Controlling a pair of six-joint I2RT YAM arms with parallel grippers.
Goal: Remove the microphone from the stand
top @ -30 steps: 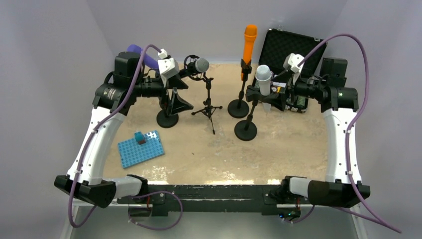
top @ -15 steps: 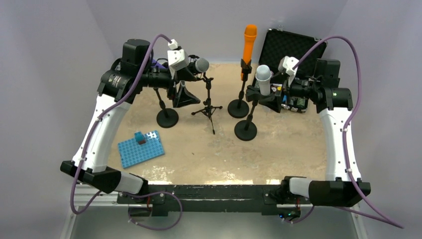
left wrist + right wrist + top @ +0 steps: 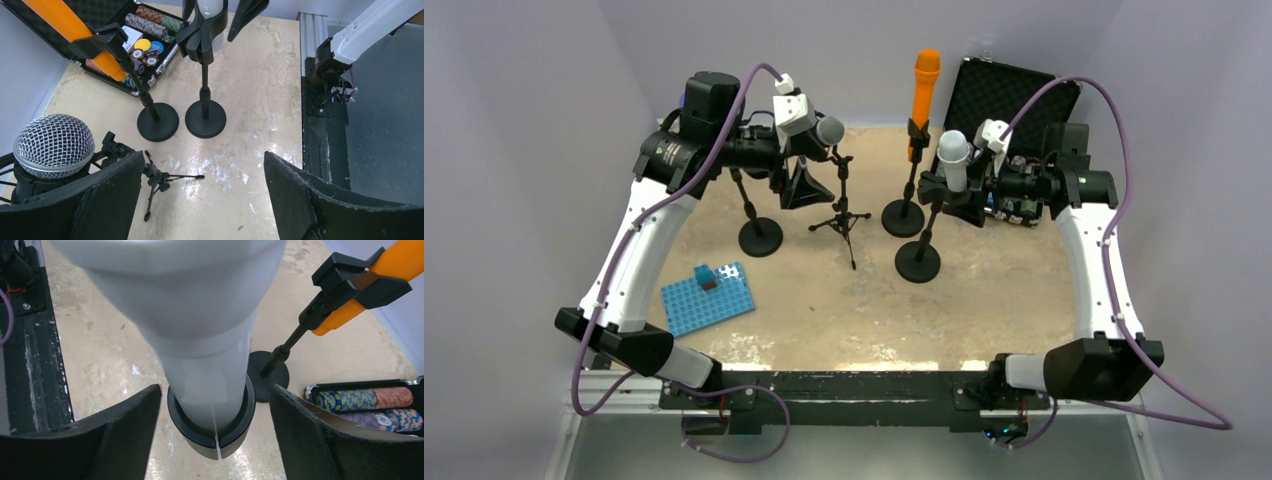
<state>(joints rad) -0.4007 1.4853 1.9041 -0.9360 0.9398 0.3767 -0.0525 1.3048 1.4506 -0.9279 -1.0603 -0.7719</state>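
Between wide-spread right fingers (image 3: pixel 100 440), ungripped: smooth grey cylindrical microphone (image 3: pixel 205 355) upright in black ring clip (image 3: pixel 235 432), head up; left fingers (image 3: pixel 100 200) agape, empty.

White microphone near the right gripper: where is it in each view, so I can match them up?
Top external: white microphone stands right of centre.
Left wrist: at the top edge, near centre.
Right wrist: close up, filling the top centre.
Shared landmark: the orange microphone, in all three views.
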